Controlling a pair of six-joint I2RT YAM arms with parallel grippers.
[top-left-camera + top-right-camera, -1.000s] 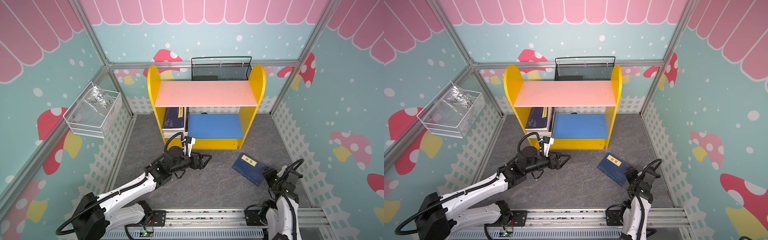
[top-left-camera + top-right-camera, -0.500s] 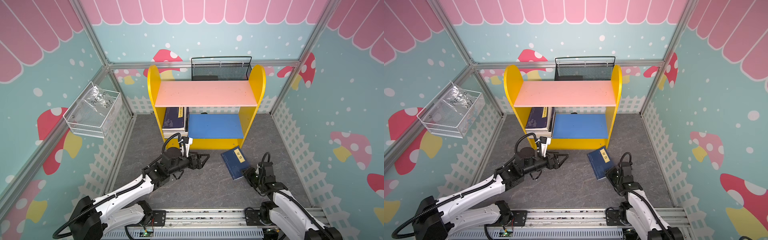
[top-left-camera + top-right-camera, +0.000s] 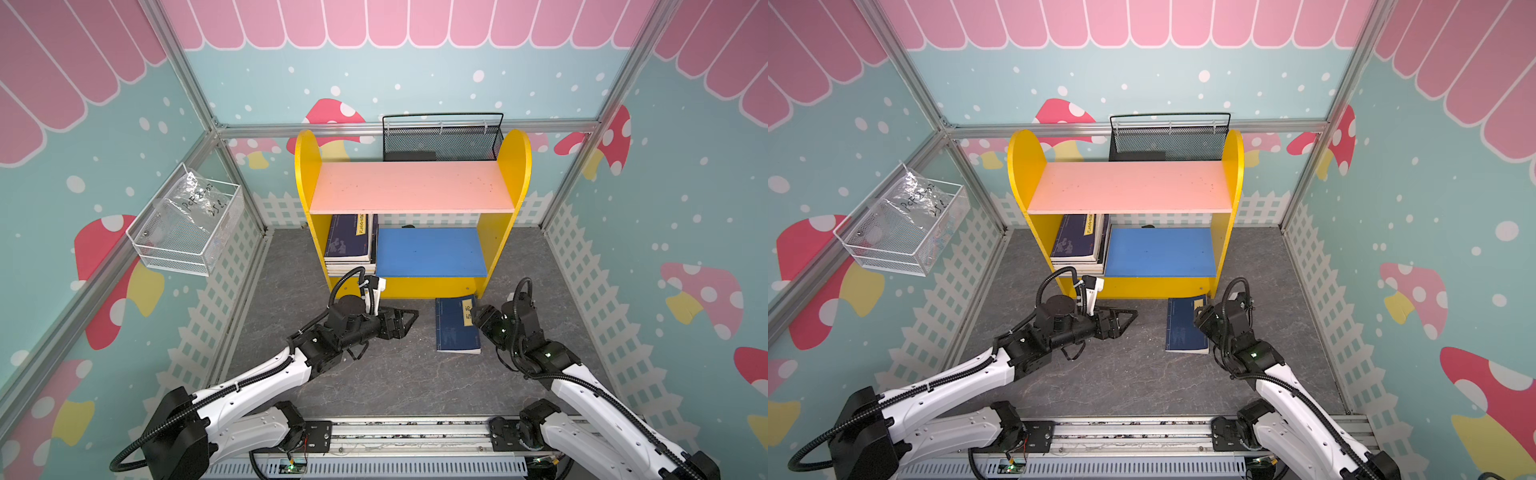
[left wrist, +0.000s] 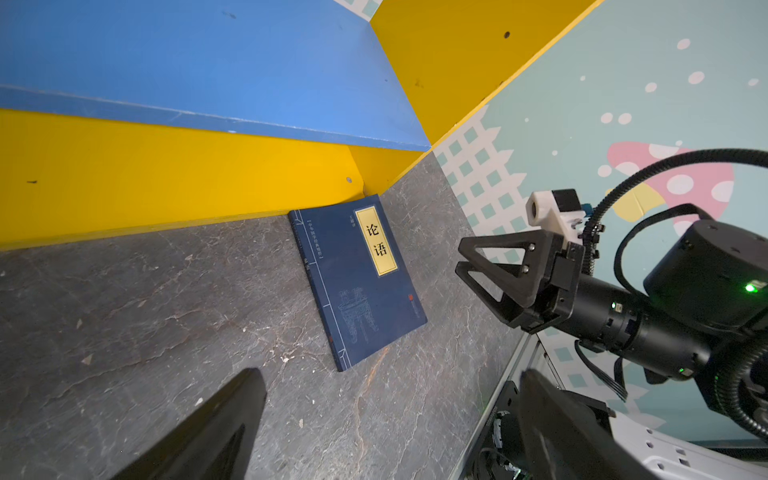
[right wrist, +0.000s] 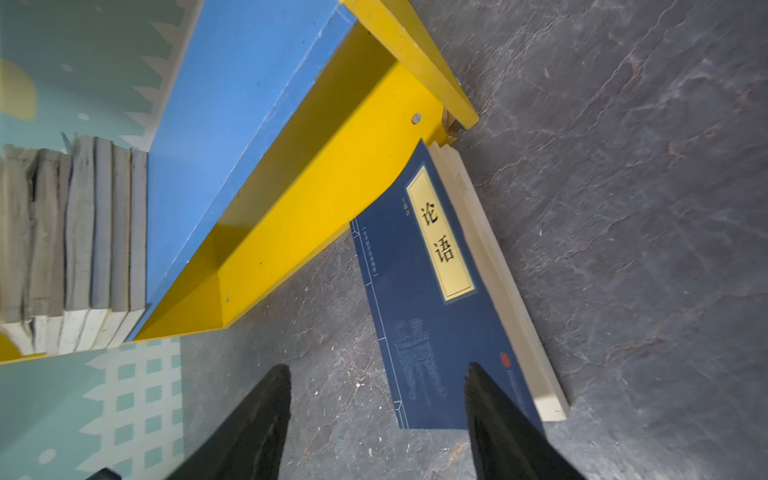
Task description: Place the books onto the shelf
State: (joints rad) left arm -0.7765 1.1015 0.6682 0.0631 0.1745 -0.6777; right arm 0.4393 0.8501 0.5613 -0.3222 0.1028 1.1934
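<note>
A navy book [image 3: 456,328] [image 3: 1185,328] with a yellow title label lies flat on the floor, its far edge against the shelf's yellow base [image 4: 166,183]. My right gripper [image 3: 476,313] [image 5: 376,370] is open just beside it, one fingertip [image 5: 490,399] over the cover's right edge near the label, holding nothing. My left gripper [image 3: 413,316] [image 4: 390,399] is open and empty, a little left of the book. The shelf [image 3: 305,178] [image 3: 1019,174] has a bare pink upper board [image 3: 411,191]. A stack of books [image 3: 349,241] [image 5: 75,232] lies on the left of the blue lower board [image 3: 430,251].
A black mesh basket [image 3: 440,141] stands behind the shelf. A white wire basket [image 3: 187,232] with a plastic bag hangs on the left wall. The arms' rail [image 3: 395,432] runs along the front edge. Walls close in both sides.
My right gripper brought the navy book from the right toward the shelf, laid it flat on the floor and opened. The left arm has hardly moved.
</note>
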